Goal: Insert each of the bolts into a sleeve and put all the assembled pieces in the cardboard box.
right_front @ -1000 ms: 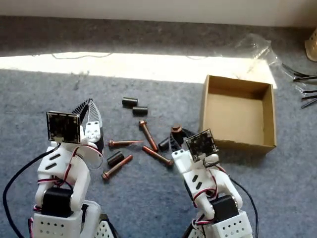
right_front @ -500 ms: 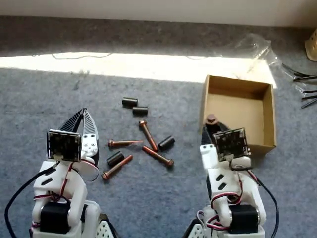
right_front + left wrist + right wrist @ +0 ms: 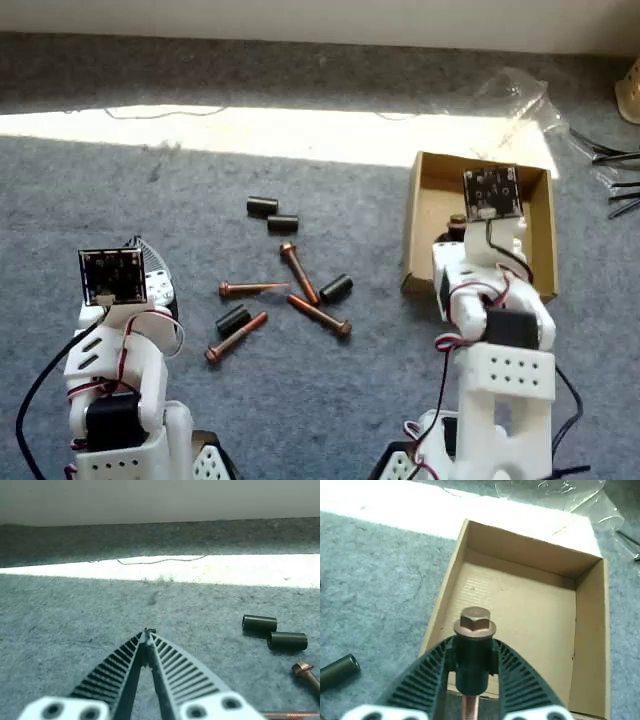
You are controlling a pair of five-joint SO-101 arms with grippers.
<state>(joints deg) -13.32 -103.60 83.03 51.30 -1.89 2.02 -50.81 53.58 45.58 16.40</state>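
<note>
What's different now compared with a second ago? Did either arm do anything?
The right tool, shut on a copper bolt in a black sleeve, carried it from the pile of parts across to over the brown cardboard box. The left tool drew back toward its own base. The four loose copper bolts and four loose black sleeves on the grey carpet stayed where they were.

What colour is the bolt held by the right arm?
Coppery brown; the bolt shows best in the right wrist view.
</note>
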